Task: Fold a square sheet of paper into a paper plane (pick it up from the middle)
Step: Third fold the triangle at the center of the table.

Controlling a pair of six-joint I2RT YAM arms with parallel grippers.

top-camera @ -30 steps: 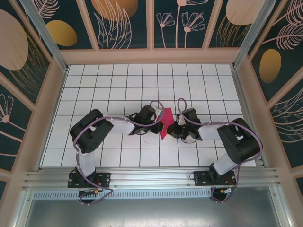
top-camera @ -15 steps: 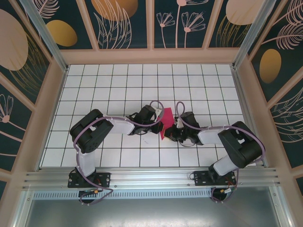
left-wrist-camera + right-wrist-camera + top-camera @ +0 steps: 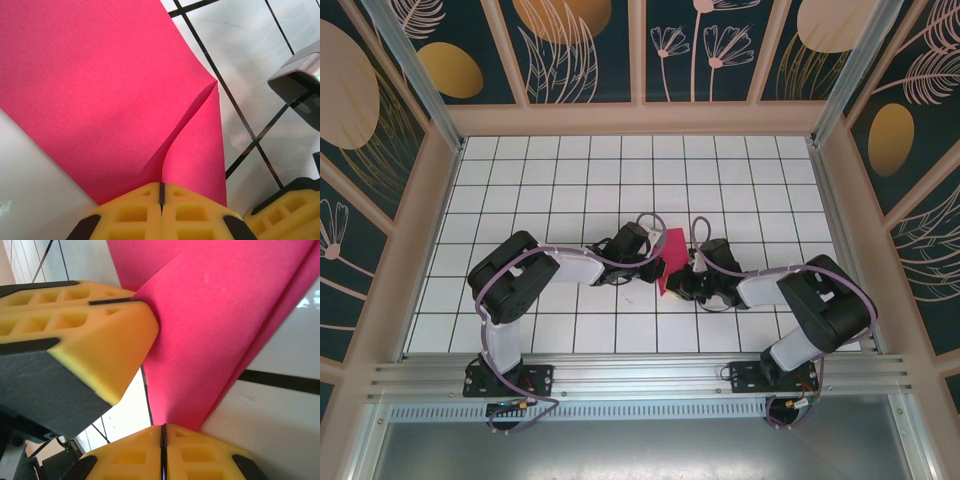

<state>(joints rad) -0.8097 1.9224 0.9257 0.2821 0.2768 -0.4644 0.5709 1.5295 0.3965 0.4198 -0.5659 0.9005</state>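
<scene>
White gridded bench (image 3: 570,180) lies below. Left jaws at nine o'clock and right jaws at three both pinch the paper (image 3: 671,250) mid-bench. It is loosely creased; I judge several folds are already made.

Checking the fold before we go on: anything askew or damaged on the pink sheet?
No tear visible. The square sheet of paper is pinched by the left gripper and right gripper; beside the left pinch one layer bows in a curve instead of lying flat, so that fold looks loose.
</scene>
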